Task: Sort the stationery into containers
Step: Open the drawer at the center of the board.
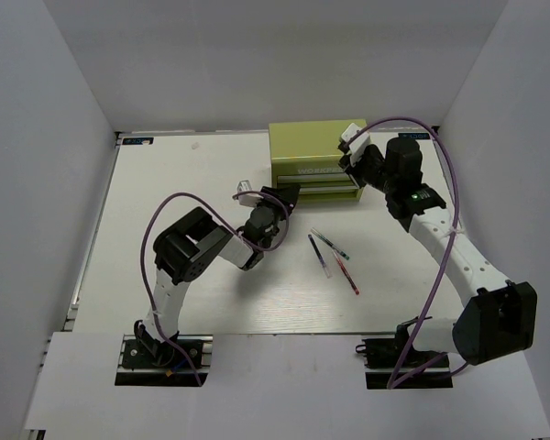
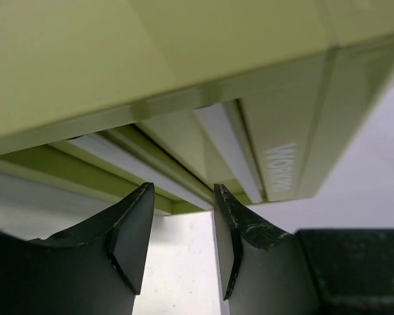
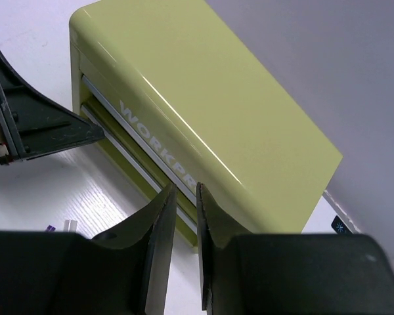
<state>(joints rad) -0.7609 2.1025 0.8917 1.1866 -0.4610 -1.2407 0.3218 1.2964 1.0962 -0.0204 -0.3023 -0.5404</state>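
Note:
The olive-green chest (image 1: pixel 316 158) stands at the back of the table, and its lower drawer sticks out a little at the left end. My left gripper (image 1: pixel 280 196) is open and empty, with its tips at the lower drawer's edge (image 2: pixel 182 197). My right gripper (image 1: pixel 351 165) is at the right end of the chest front (image 3: pixel 157 151). Its jaws stand a narrow gap apart with nothing seen between them (image 3: pixel 185 189). The dark purple pen (image 1: pixel 319 256), the green-tipped pen (image 1: pixel 331 244) and the red pen (image 1: pixel 346 275) lie on the table in front of the chest. The chunky sticks are out of view.
White walls close in the table on the left, back and right. The left gripper's finger (image 3: pixel 46 128) shows in the right wrist view, close to the drawer front. A purple cable loops from each arm (image 1: pixel 445 247).

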